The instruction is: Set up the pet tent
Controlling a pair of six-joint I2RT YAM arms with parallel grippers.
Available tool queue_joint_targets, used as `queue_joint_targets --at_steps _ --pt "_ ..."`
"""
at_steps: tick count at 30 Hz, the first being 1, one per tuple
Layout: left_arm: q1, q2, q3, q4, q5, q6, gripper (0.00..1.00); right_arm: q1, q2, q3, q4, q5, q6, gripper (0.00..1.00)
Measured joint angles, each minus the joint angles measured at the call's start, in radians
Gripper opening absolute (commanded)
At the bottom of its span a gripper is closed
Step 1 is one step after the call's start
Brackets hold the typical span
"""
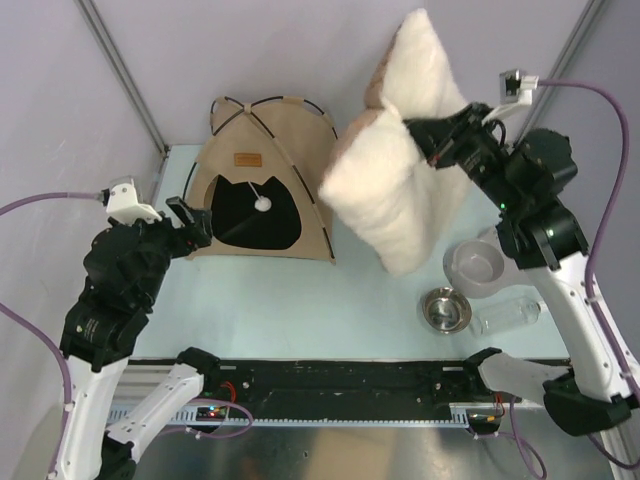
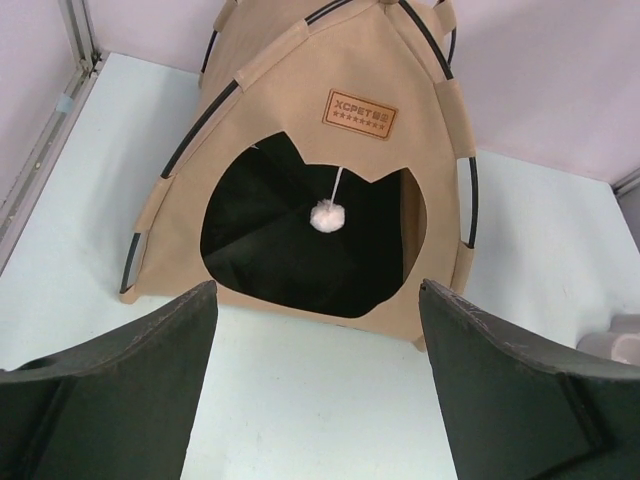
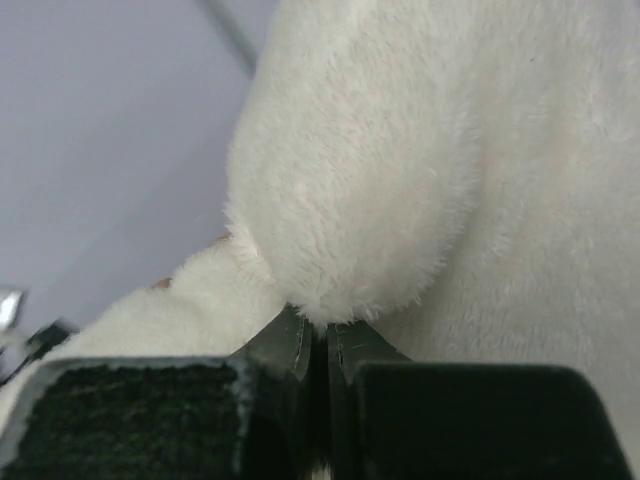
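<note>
Pale table point(image 1: 330, 300) between spread left fingers point(image 2: 130, 380) and pet tent point(image 2: 290, 80); right fingers point(image 3: 285, 345) tight on pillow point(image 3: 450, 150).

Plain pale lilac wall panels point(image 1: 300, 50) with slanting grey metal posts point(image 1: 120, 70) enclose a pale mint surface point(image 1: 300, 310).

The left gripper point(image 1: 192, 222) gapes wide, right gripper point(image 3: 322, 335) clamped.

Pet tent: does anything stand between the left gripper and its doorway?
Nothing visible does. The open left gripper faces the pet tent across a strip of table. The pillow hangs off to the tent's right, pinched in the right gripper.
</note>
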Motion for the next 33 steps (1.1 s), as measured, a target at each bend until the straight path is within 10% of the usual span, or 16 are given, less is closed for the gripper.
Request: queue_joint_targets --at_steps 11,33 --pt "0.124 0.145 0.074 -0.029 0.031 -0.006 0.84 0.291 -0.161 -0.134 0.0 -0.273 -0.005 0.0" --pt "0.344 0.211 0.073 -0.052 0.139 -0.017 0.85 0.504 0.28 -0.198 0.188 -0.347 0.011 0.0"
